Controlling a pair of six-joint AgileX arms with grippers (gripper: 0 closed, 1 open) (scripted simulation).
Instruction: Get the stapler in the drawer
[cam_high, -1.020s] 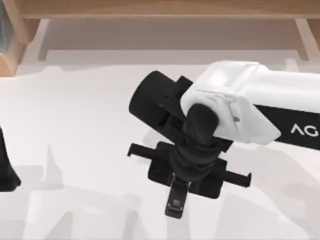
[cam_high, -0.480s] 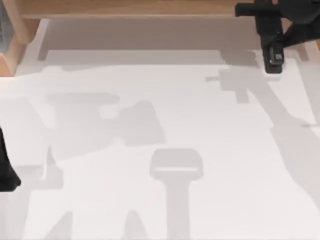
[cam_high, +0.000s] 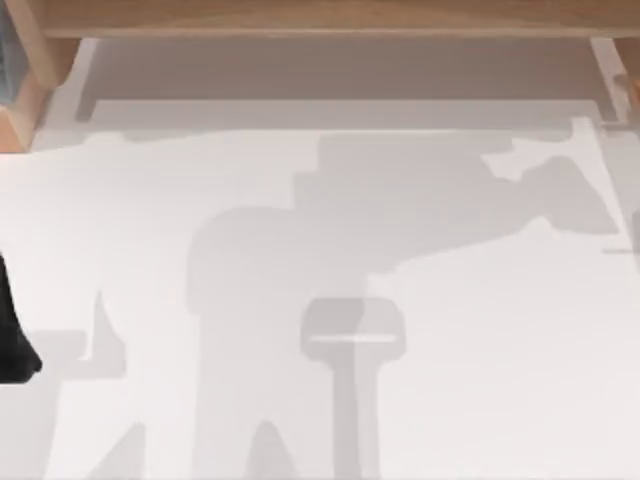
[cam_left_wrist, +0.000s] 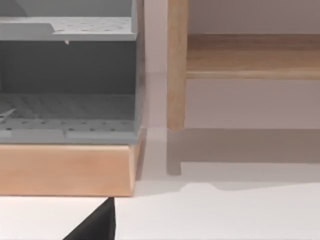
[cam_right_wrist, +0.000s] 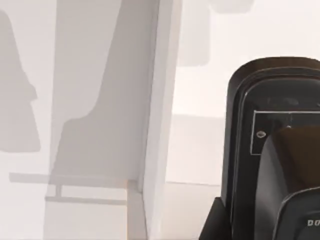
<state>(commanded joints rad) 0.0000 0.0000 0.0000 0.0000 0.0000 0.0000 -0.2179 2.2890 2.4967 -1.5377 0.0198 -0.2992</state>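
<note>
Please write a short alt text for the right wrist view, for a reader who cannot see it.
A small black elongated stapler with a rounded end sits close to the camera. Beside it, a white upright panel edge and pale surfaces carry soft grey shadows.

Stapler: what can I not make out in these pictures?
Stapler: right wrist view, cut off by the right and bottom edges; what holds it is unclear.
Grey cabinet: left wrist view, cut off by the left edge.
Black shape: top view, cut off by the left edge.
</note>
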